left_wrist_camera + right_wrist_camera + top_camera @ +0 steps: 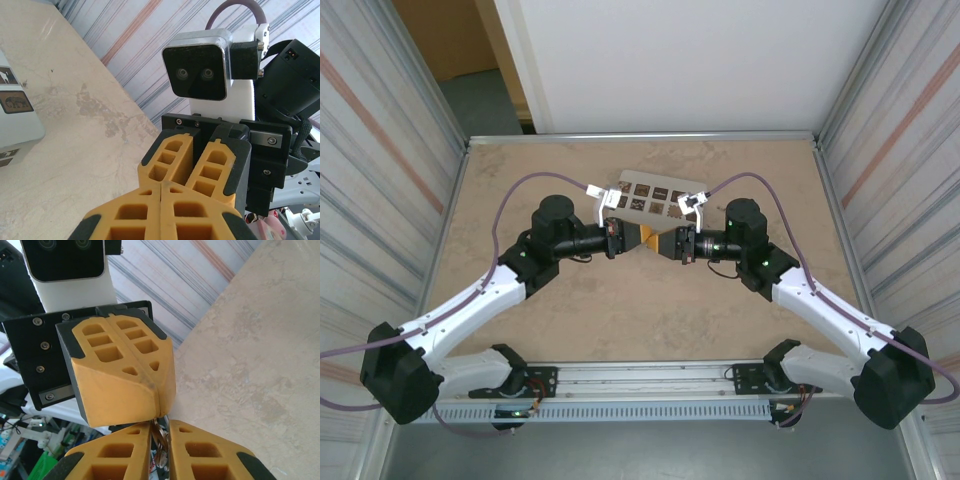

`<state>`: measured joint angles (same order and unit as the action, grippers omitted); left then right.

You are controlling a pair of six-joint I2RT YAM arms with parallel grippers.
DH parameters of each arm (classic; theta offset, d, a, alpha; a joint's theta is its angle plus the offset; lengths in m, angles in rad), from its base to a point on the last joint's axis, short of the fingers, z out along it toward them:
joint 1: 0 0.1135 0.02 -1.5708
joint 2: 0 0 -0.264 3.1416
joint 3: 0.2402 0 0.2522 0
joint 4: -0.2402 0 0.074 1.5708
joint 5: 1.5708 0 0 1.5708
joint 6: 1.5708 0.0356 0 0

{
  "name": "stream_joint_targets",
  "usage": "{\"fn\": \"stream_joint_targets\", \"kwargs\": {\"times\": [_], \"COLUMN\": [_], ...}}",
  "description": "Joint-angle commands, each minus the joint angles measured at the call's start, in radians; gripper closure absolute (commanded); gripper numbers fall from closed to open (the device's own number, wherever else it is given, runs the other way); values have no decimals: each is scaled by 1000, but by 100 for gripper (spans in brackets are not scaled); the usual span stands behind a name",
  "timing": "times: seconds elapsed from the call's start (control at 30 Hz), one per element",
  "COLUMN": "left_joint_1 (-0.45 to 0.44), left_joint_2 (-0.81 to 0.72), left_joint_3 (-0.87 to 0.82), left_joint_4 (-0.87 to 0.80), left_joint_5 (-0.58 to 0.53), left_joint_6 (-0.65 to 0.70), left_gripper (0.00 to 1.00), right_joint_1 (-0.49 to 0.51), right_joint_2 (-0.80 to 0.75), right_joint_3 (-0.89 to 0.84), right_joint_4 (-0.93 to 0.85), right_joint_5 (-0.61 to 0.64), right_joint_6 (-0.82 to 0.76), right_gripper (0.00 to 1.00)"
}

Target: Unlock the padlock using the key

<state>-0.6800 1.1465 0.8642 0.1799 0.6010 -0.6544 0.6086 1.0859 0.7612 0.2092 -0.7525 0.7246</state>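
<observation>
The left gripper (159, 407) is shut tight. The right gripper (160, 426), tip to tip with it, has a thin metal bit (160, 442) in its narrow gap, maybe the key. The padlock is hidden; unlocking looks not done yet

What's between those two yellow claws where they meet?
In the right wrist view, a thin brownish metal piece sits in the right gripper's narrow gap, just off the left gripper's shut tips. What it is, I can't tell.
</observation>
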Motion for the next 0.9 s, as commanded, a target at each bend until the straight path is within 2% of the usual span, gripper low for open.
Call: {"fn": "stream_joint_targets", "kwargs": {"times": [0.0, 0.23, 0.47, 0.6, 0.77, 0.87], "left_joint_1": [0, 0, 1, 3, 13, 15], "left_joint_2": [-11, -13, -15, -26, -70, -100], "left_joint_3": [7, 4, 0, -1, -2, -4], "left_joint_4": [30, 30, 29, 10, -70, -150], "left_joint_5": [-13, -17, -18, -34, -94, -174], "left_joint_6": [0, 1, 7, 20, 66, 111], "left_gripper": [100, 100, 99, 69, 44, 35], "right_joint_1": [6, 5, 2, 0, -21, -46], "right_joint_2": [-7, -10, -24, -29, -25, -10], "right_joint_3": [15, 16, 16, 25, 43, 46], "right_joint_4": [-11, -17, -36, -95, -214, -264], "right_joint_5": [12, 17, 43, 72, 124, 155], "right_joint_6": [-15, -19, -24, -55, -124, -166], "right_gripper": [82, 83, 96, 100, 100, 100]}}
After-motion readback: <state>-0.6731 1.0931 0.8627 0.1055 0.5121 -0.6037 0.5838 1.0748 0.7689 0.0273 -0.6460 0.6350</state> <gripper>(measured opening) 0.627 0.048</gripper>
